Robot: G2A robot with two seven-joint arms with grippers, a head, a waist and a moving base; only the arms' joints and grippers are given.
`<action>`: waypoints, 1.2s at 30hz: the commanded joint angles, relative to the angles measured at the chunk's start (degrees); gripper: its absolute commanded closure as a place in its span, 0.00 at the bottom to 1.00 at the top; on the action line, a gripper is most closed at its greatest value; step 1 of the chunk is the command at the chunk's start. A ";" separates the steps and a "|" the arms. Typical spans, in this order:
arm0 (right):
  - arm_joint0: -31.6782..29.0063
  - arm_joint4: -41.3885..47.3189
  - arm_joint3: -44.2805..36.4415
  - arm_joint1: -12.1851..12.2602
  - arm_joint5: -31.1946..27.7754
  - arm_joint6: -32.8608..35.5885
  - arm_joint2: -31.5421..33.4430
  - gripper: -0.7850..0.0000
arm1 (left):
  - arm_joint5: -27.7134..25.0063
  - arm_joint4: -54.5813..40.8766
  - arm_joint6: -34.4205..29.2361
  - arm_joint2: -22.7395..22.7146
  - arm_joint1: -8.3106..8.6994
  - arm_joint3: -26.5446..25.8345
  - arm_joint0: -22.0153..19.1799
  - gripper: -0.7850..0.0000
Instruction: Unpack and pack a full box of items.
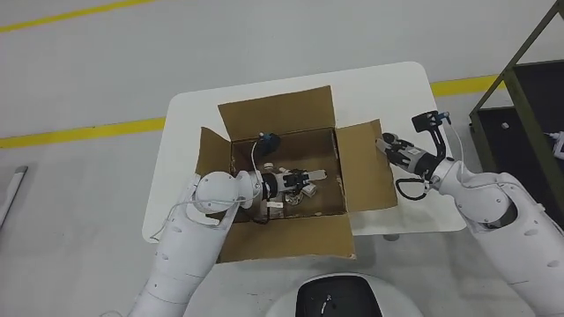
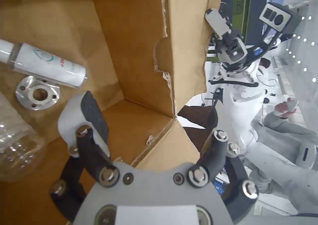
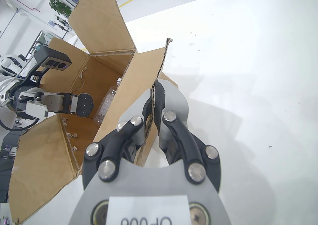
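Top view: the cardboard box (image 1: 282,110) sits mid-bench (image 1: 388,84) with all four flaps folded outward. The left gripper (image 1: 300,178) is down inside the box, above a small clutter of items on the box floor that are too small here to tell apart. The right gripper (image 1: 388,147) is at the outer edge of the side flap (image 1: 366,167), on the robot's right of the box.

Left wrist view: the left gripper (image 2: 149,116) hangs over an inside corner of the box. Its fingers (image 2: 87,109) are spread wide, released, with nothing between them. Three items are on the box floor:
- a white tube (image 2: 47,64) lying on its side
- a metal flange (image 2: 37,93) lying flat just beside the tube; can't tell if they touch
- a clear plastic bottle (image 2: 17,141) near the flange

Beyond the box wall, the right gripper (image 2: 218,25) is against the edge of the side flap (image 2: 188,37).

Right wrist view: the right gripper (image 3: 155,97) has its fingers (image 3: 174,102) clenched on the side flap (image 3: 139,82) — the corrugated edge runs right between them. The clear plastic bottle (image 3: 106,107) lies inside the box, away from the wall under that flap. The left gripper (image 3: 83,105) is inside the box too, well apart from the held flap, one dark finger pad facing this way. White bench (image 3: 248,62) surface runs alongside the box on the flap's outer side.
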 commanded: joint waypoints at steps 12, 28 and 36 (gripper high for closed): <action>0.82 0.24 1.11 -0.13 -1.10 -0.57 -0.70 1.00 | 1.65 6.21 2.77 0.46 0.30 -1.48 0.06 0.00; 1.18 0.57 1.39 -0.15 -1.88 -0.67 -0.81 1.00 | 18.36 41.09 -6.86 9.09 1.03 -3.60 -3.47 0.00; 0.92 0.48 1.13 -0.15 -1.84 -0.84 -0.95 1.00 | 18.55 42.14 -6.78 9.60 0.93 -2.93 -3.65 0.00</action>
